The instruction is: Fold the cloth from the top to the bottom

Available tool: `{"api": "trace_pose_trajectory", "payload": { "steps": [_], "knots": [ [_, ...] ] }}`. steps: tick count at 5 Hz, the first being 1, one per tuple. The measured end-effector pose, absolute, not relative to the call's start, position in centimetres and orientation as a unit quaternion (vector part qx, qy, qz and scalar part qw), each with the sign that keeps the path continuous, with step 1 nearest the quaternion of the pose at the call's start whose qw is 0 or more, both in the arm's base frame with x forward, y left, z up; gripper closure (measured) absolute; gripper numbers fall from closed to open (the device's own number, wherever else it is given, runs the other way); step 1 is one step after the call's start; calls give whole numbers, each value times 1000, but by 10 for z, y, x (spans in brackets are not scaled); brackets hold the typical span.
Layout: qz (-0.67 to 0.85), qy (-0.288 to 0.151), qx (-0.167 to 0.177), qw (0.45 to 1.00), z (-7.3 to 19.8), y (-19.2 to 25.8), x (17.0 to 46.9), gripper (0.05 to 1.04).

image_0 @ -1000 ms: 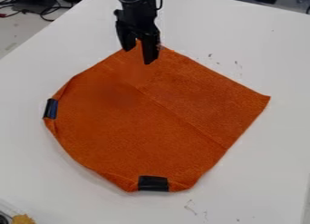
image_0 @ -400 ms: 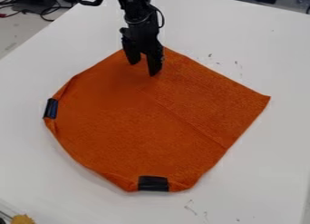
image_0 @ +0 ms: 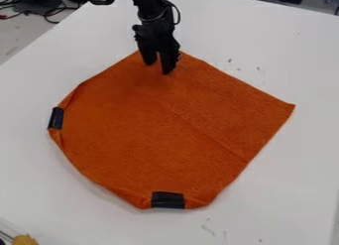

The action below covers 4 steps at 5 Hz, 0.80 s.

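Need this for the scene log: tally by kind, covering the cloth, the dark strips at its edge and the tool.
Orange cloth: 1
Dark strips at its edge: 2
Black tool: 1
Total: 4

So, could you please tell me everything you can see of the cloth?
The cloth is orange, apparently woven and towel-like, spread unfolded on the white table. A faint crease runs diagonally to its lower right edge. Dark strips grip its left corner and bottom edge. The hand is at its top corner; whether they touch, I can't tell.
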<state>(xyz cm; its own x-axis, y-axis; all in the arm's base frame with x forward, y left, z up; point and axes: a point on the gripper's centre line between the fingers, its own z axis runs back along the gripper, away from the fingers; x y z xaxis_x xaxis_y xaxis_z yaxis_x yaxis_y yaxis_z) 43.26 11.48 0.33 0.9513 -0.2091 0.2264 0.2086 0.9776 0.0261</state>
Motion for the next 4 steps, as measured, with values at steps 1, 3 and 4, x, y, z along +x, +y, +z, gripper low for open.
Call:
{"api": "trace_pose_trajectory", "payload": {
  "steps": [1, 3, 4],
  "knots": [
    [-110, -105, -6, 988, 3, 114, 433, 672],
    [-106, -100, -7, 989, 4, 113, 429, 1010],
    [-104, -77, 10, 992, 13, 111, 411, 1029]
  ]
}}
